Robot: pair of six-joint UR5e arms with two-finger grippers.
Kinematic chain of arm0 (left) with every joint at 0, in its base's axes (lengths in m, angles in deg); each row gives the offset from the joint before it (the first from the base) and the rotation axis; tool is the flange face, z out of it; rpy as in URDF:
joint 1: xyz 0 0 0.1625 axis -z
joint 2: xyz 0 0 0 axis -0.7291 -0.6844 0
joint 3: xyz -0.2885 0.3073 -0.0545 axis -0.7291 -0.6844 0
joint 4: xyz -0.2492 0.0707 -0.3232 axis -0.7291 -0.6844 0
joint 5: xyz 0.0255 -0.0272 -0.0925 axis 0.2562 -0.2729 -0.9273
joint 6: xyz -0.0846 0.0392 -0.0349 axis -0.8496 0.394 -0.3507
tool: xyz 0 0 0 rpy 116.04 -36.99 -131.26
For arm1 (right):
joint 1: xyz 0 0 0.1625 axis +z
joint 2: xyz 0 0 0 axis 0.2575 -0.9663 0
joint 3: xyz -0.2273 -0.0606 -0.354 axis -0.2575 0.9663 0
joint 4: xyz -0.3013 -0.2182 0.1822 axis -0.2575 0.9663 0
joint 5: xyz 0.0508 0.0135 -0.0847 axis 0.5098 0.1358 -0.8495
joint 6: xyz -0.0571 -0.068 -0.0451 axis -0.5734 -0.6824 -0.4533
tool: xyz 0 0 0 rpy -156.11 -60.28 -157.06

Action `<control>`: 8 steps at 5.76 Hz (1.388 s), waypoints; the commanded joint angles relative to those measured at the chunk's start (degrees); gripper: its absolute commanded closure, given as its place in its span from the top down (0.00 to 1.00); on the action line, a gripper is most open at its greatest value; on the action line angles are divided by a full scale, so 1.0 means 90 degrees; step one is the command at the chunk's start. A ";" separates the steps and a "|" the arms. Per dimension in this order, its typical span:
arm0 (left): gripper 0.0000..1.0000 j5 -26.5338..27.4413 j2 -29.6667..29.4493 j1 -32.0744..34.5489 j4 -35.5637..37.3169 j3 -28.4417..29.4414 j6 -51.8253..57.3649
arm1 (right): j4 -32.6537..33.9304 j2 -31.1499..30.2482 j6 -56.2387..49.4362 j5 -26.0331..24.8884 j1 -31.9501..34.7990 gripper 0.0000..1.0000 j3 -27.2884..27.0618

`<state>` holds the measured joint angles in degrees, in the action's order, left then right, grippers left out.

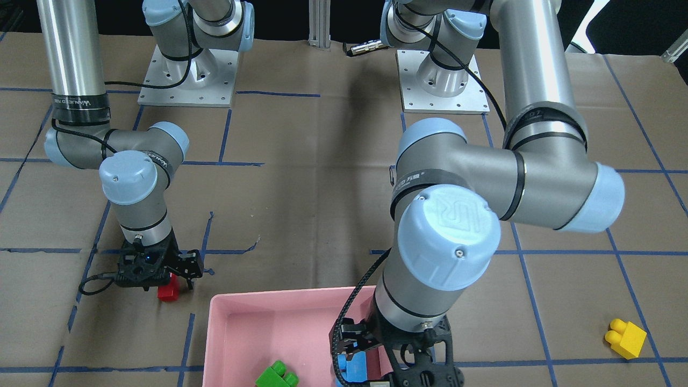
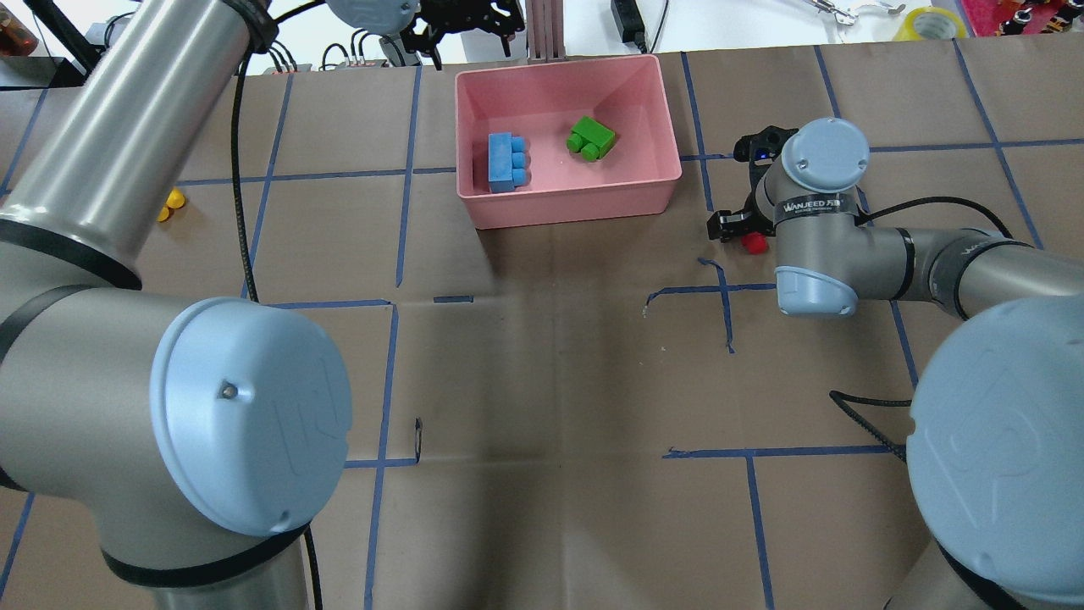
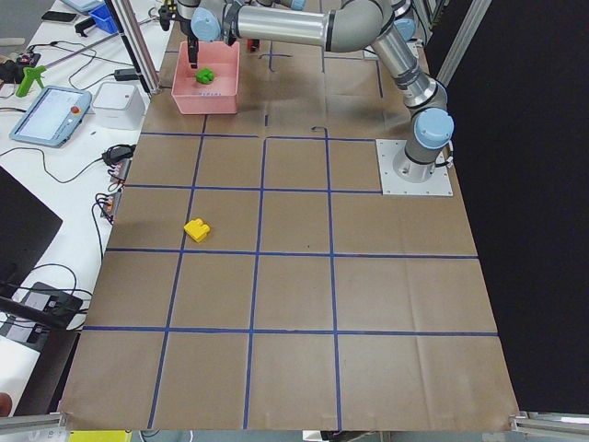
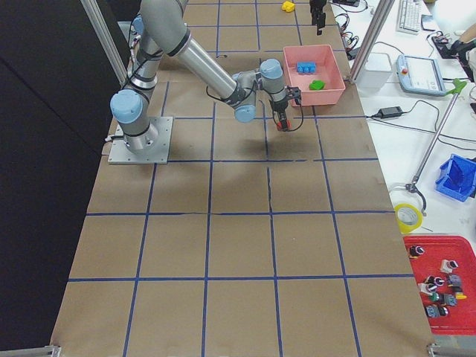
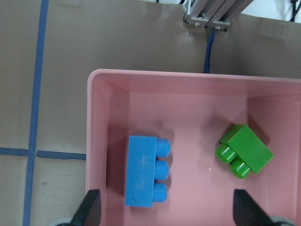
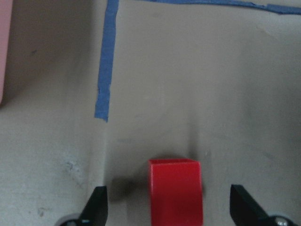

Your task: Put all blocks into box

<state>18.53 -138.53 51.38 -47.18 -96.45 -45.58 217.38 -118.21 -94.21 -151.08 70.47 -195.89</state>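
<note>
Blue tape lines (image 2: 339, 174) cross our brown worktop (image 2: 550, 381), and an aluminium post (image 5: 209, 16) stands just beyond the box (image 2: 576, 207). In the front view the left arm covers one corner of the box. The pink box holds the blue block (image 5: 143, 172) and the green block (image 5: 247, 150), both on their sides and apart. The left fingers (image 5: 91, 209) hang spread wide above them, holding nothing. The red block (image 6: 175, 190) sits on the worktop near the box, between the parted right fingers (image 6: 96, 207), touching neither. The yellow block (image 1: 626, 338) lies well apart.

Silver tubular arms, pale-blue joint caps, black cables, black end effectors
</note>
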 commanded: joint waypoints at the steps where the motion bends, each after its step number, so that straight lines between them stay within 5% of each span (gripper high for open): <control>1: 0.98 0.0001 0.0528 -0.0807 -0.0786 -0.0118 0.1332 | -0.0049 -0.0046 -0.0015 -0.0027 -0.0006 0.22 -0.0018; 2: 0.98 -0.0028 0.0588 -0.1489 -0.0789 -0.0380 0.2558 | -0.0368 -0.0046 -0.0092 -0.0008 -0.0006 0.06 0.0031; 5: 0.98 0.0040 0.0638 -0.3335 -0.0789 -0.0802 0.5674 | -0.0807 -0.0260 -0.0103 -0.0057 0.0004 0.04 0.0584; 8: 0.98 0.0041 0.0316 -0.4405 -0.0527 -0.1026 0.8132 | -0.3962 -0.0700 -0.0181 0.0078 0.0150 0.04 0.2678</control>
<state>18.94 -134.67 13.66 -53.20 -104.92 21.80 192.63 -123.61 -95.85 -151.20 71.07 -179.53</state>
